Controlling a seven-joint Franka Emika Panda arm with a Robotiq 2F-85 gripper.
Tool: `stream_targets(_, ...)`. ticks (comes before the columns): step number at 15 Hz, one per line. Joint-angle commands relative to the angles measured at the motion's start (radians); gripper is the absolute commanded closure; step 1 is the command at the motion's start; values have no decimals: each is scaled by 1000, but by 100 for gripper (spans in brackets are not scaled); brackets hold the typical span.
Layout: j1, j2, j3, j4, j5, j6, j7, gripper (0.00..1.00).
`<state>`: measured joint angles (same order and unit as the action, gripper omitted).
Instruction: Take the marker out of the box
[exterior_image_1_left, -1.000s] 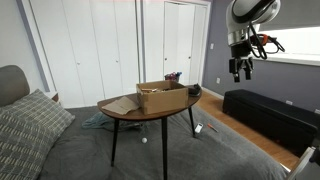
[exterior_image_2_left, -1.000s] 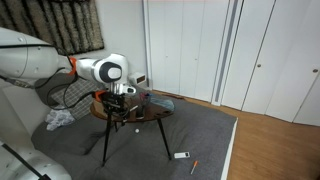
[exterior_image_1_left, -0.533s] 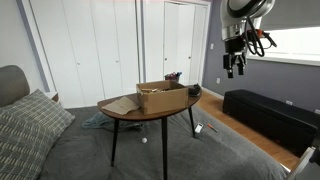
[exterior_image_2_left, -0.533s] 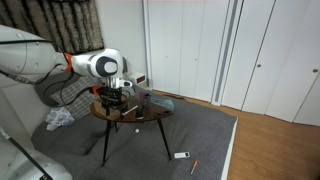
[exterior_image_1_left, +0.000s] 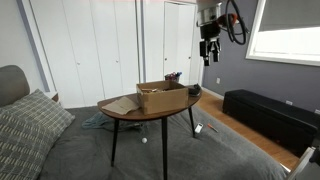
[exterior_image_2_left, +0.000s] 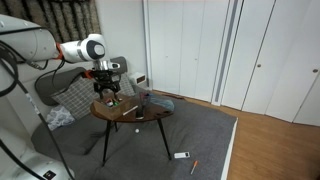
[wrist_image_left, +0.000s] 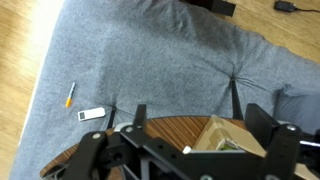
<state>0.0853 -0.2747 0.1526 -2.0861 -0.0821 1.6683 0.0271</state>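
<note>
The gripper hangs high up, fingers pointing down, spread wide and holding nothing. From it, the box sits lower down, flaps open, on the round wooden table. I cannot make out a marker inside. In the wrist view a thin orange object lies at nine o'clock on the grey carpet.

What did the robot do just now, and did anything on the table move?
The robot arm swung its jaws sideways and a bit higher, closer to above the box. The jaws are open and took hold of nothing. The box and the round table stayed put.
</note>
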Motion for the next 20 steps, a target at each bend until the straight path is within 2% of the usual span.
stream_targets(1, 17, 117, 48, 143, -29, -51, 171, 0)
stream_targets(5, 28, 187, 83, 218, -26, -27, 455, 0)
stream_targets(6, 35, 202, 88, 229, -32, -7, 488, 0)
stream_targets(7, 34, 156, 68, 171, -17, -6, 397, 0)
stream_targets(9, 42, 182, 73, 198, -18, -5, 449, 0)
stream_targets(14, 44, 194, 72, 211, -19, -5, 462, 0)
stream_targets(18, 54, 250, 87, 248, -97, 40, 496, 0)
stream_targets(20, 64, 287, 88, 264, -101, 73, 529, 0)
